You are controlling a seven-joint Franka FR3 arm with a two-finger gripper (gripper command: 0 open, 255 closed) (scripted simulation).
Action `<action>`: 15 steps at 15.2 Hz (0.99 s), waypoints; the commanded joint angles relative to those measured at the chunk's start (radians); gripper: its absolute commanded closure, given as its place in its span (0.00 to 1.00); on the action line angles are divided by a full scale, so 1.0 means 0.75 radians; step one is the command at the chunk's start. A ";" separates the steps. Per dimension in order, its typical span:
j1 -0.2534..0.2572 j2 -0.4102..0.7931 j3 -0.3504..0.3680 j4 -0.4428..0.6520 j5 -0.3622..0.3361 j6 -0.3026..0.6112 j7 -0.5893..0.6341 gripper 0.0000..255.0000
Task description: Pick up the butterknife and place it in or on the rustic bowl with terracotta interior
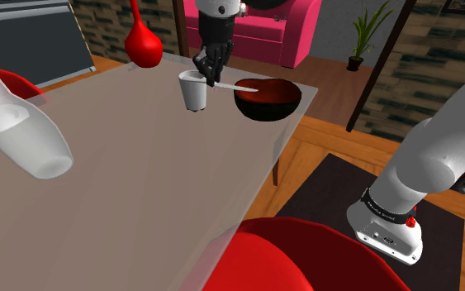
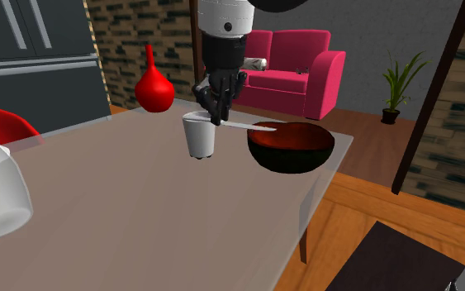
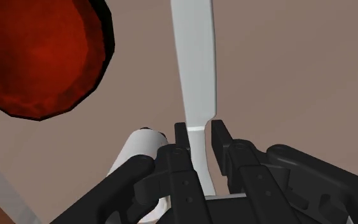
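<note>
White butterknife (image 3: 193, 63), black red-lined bowl (image 2: 292, 159)

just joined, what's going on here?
The Franka's black gripper is shut on the butterknife, holding it above the table beside a white cup. The blade points toward the dark bowl with the red interior. In the wrist view it lies beside the bowl, not over it. Not yet placed.

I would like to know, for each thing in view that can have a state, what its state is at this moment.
pincer: shut on the butterknife.
butterknife: held in the air, roughly level, not yet in the bowl.
bowl: upright on the table, nothing inside.
white cup: upright on the table.
red vase: upright.
</note>
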 commanded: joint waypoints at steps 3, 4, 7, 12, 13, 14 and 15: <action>-0.036 -0.154 -0.107 -0.152 0.080 0.033 -0.166 1.00; -0.042 -0.185 -0.134 -0.183 0.092 0.038 -0.203 1.00; -0.061 -0.269 -0.214 -0.266 0.119 0.050 -0.313 1.00; -0.093 -0.378 -0.349 -0.374 0.136 0.060 -0.488 1.00; -0.100 -0.395 -0.376 -0.391 0.136 0.061 -0.522 1.00; -0.108 -0.411 -0.402 -0.406 0.135 0.062 -0.556 1.00; -0.110 -0.416 -0.410 -0.410 0.134 0.062 -0.565 1.00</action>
